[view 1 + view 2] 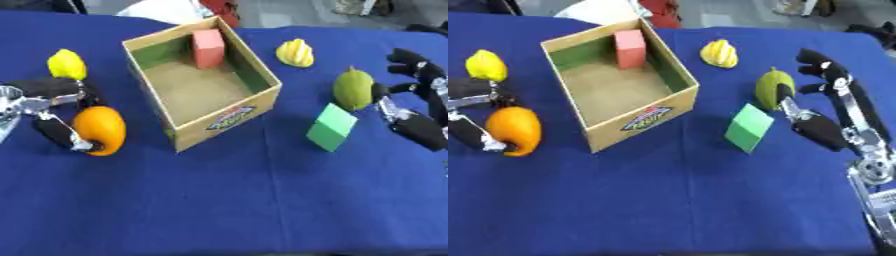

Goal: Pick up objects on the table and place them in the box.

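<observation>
An open cardboard box [229,118] with green inner walls stands at the middle back, a red block [208,47] upright at its far end. At the left, an orange fruit [101,129] lies on the blue cloth with my left hand [54,90] curled round it, fingers behind it and thumb in front. A yellow lemon [66,64] sits just beyond that hand. A green block [332,127] lies right of the box. My right hand [833,80] is open beside a green fruit [772,89], thumb held above the table, clear of the fruit, fingers spread upward.
A yellow ribbed fruit [296,52] lies at the back, right of the box. Beyond the table's far edge are a red thing [223,9] and a white thing [166,11]. Bare blue cloth [227,200] fills the whole near half except at the right, where my right arm reaches in.
</observation>
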Motion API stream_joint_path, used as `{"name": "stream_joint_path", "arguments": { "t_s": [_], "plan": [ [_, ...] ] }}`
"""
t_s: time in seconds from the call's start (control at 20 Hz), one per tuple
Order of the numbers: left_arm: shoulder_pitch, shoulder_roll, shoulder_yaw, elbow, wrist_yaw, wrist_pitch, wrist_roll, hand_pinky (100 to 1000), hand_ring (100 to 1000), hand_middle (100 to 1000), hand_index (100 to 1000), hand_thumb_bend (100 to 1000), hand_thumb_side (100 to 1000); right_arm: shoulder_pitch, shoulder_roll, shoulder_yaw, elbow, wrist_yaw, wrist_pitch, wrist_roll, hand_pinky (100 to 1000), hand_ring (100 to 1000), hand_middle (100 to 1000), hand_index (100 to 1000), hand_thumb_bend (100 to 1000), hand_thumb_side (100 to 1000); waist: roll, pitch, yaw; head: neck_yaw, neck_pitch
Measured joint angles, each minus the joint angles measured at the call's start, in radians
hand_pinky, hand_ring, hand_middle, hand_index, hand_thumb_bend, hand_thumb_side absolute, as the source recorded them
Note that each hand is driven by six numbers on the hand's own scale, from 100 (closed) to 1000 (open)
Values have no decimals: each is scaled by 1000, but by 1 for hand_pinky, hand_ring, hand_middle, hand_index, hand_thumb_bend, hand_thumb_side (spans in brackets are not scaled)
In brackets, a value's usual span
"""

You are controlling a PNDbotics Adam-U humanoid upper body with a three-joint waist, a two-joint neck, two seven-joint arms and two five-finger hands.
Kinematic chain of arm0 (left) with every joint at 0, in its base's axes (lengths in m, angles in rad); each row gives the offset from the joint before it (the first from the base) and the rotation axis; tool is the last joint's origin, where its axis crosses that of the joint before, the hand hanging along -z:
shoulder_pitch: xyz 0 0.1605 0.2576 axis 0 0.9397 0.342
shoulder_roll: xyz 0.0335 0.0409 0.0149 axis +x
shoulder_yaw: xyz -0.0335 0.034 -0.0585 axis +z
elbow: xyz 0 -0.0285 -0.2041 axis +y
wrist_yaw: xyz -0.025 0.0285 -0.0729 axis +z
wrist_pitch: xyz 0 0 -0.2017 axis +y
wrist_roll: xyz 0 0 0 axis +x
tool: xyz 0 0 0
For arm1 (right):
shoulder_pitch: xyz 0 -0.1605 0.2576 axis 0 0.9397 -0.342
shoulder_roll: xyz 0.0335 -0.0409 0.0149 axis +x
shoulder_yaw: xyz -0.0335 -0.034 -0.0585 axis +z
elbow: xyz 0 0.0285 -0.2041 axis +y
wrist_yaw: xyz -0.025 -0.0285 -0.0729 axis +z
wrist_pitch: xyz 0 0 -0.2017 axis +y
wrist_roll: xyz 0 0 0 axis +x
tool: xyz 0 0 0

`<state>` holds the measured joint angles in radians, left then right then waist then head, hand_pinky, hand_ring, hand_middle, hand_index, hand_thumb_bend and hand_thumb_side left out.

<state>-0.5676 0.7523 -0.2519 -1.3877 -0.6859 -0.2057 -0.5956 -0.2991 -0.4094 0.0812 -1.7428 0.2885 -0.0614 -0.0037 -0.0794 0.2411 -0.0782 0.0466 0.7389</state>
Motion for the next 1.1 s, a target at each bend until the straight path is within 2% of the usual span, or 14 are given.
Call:
{"name": "stream_joint_path", "arguments": {
  "t_s": [0.15, 0.25, 0.4, 0.55, 0.7, 0.85, 1.1],
  "plan": [
    [11, -5, 7, -7, 10, 7, 51, 452, 399, 397, 557, 345, 193, 0, 0, 0, 2, 0, 1, 1, 706, 875, 869, 955, 184, 495, 0, 0, 0, -1, 0],
    [25, -5, 11, -26, 18, 10, 91, 429, 367, 364, 528, 312, 176, 0, 0, 0, 4, 0, 1, 1, 707, 875, 869, 955, 182, 495, 0, 0, 0, -3, 0],
    [43, -2, 29, -98, 43, 14, 141, 432, 370, 355, 522, 309, 182, 1, 0, 0, 4, 0, 1, 2, 707, 875, 869, 955, 177, 491, 0, 0, 0, -6, 0],
    [41, 23, 57, -211, 75, 25, 184, 451, 364, 358, 530, 307, 190, 5, 0, 0, 6, 0, 1, 2, 707, 875, 869, 955, 131, 509, 0, -1, 5, -7, 0],
    [-14, 35, 73, -300, 112, 46, 220, 464, 374, 366, 537, 310, 184, 8, 0, 0, 11, 0, 0, 2, 707, 874, 869, 955, 121, 512, 0, -4, 8, -9, 2],
    [-99, 32, 61, -319, 126, 65, 245, 478, 388, 377, 550, 305, 188, 9, 0, 1, 15, 0, -1, 5, 707, 874, 869, 956, 112, 515, 0, -17, 6, -9, 8],
    [-237, -81, -11, -178, 108, 63, 234, 511, 429, 418, 587, 327, 210, 9, 0, 9, 17, -1, -5, 13, 708, 875, 869, 956, 104, 519, 0, -20, -14, -5, 9]
  ]
}}
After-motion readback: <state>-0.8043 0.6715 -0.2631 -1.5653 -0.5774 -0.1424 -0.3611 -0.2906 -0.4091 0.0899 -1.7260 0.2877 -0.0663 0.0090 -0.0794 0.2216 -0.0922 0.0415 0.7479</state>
